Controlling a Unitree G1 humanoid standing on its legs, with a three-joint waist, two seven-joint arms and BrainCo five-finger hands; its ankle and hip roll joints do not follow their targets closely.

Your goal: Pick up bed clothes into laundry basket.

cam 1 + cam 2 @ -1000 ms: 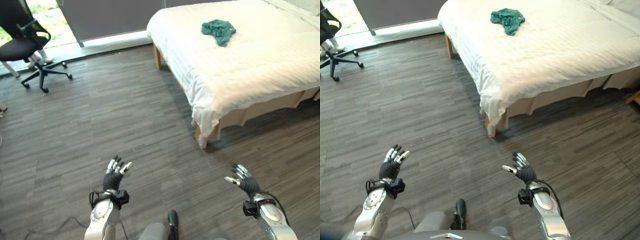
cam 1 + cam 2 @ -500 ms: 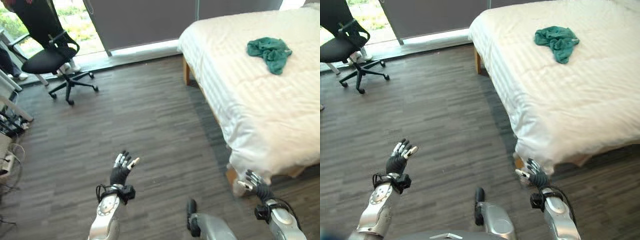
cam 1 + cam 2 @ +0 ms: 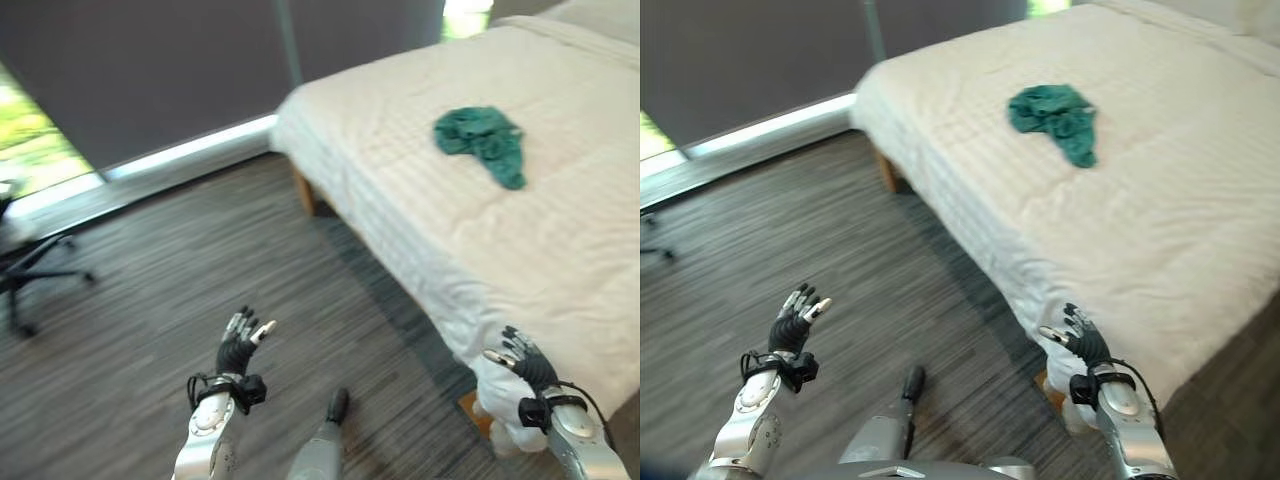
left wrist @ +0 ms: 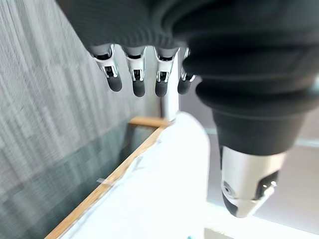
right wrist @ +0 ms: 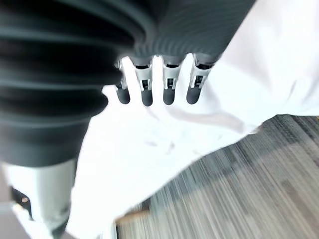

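A green garment lies on the white bed above the wooden floor.

A white-sheeted bed on a wooden frame stands on grey plank floor, its near corner just beside the right hand, with a crumpled green cloth lying well beyond that hand

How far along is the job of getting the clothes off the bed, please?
Nothing looks done: the green cloth lies on the bed. Nothing in hand: the left robot hand and right robot hand are open and empty. Reaching, grasping and binning the cloth remain.
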